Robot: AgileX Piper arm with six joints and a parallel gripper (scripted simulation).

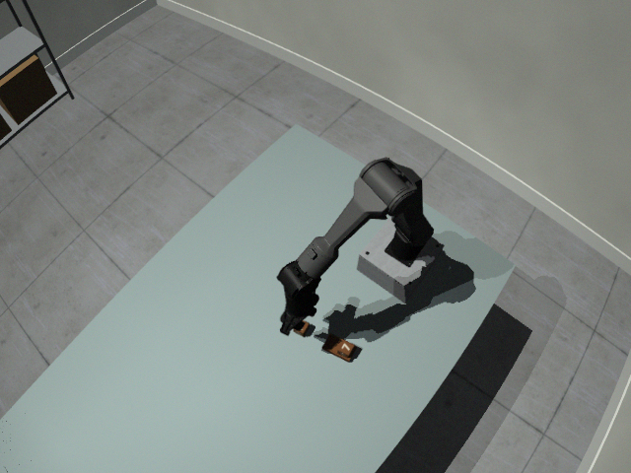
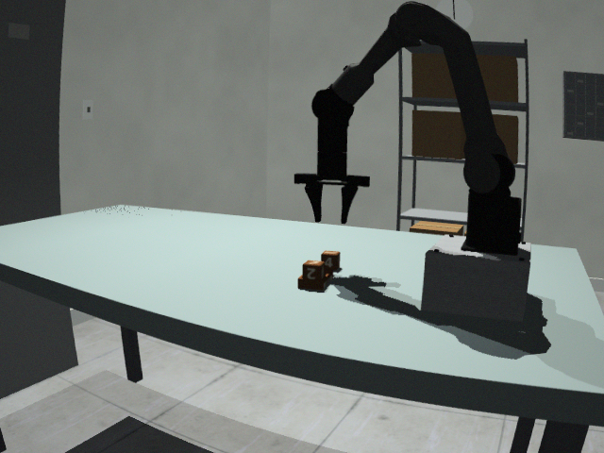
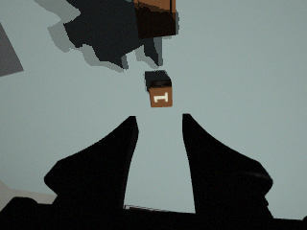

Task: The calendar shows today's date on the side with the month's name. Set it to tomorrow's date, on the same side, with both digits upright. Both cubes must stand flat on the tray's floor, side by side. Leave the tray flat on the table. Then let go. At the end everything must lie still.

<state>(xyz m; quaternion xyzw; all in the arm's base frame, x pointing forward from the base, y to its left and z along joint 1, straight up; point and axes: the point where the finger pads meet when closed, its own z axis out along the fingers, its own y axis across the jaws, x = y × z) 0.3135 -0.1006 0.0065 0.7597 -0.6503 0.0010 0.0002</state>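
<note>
A brown tray (image 1: pixel 338 345) lies flat on the table and holds one cube (image 2: pixel 312 269), which shows 7 on top and 2 toward the exterior camera. The other cube (image 1: pixel 303 328) stands loose on the table just beside the tray, apart from it. It shows 1 on top in the wrist view (image 3: pixel 160 96) and 4 toward the exterior camera (image 2: pixel 330 260). My gripper (image 2: pixel 331 218) hangs well above the table, pointing straight down over the loose cube. Its fingers are partly open with nothing between them. The tray's end reaches the top edge of the wrist view (image 3: pixel 154 16).
The arm's grey base block (image 1: pixel 389 269) stands on the table to the right of the tray, near the table's far edge. The arm's shadow falls between the base and the tray. A shelf rack (image 2: pixel 461 131) stands behind the table.
</note>
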